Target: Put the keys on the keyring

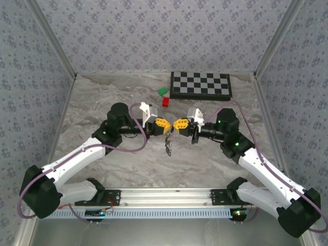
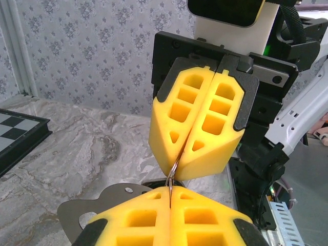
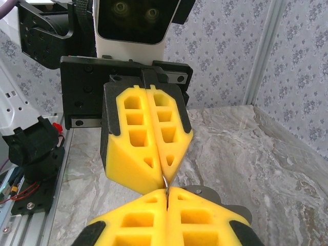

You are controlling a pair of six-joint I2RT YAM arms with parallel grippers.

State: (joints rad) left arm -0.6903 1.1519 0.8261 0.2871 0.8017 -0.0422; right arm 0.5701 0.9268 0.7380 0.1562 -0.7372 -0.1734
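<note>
While left hand (image 1: 165, 125) and right hand (image 1: 178, 125) meet tip to tip, both closed tight on the thin silvery wire keyring (image 2: 175, 169), tiny black-headed keys (image 1: 167, 146) beneath.

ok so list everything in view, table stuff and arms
thin silvery wire keyring: one, silver, pinched between both gripper tips
small dark keys: count unclear, black and silvery, just below those tips
rectangular checkered board: one, black and white, far side, right of centre
small green block: one, green, by the board's left end
small red block: one, red, just nearer than the green
marbled table: one, grey-beige, under everything
left gripper: one, yellow pads, shut on the keyring
right gripper: one, yellow pads, shut on the keyring
</note>
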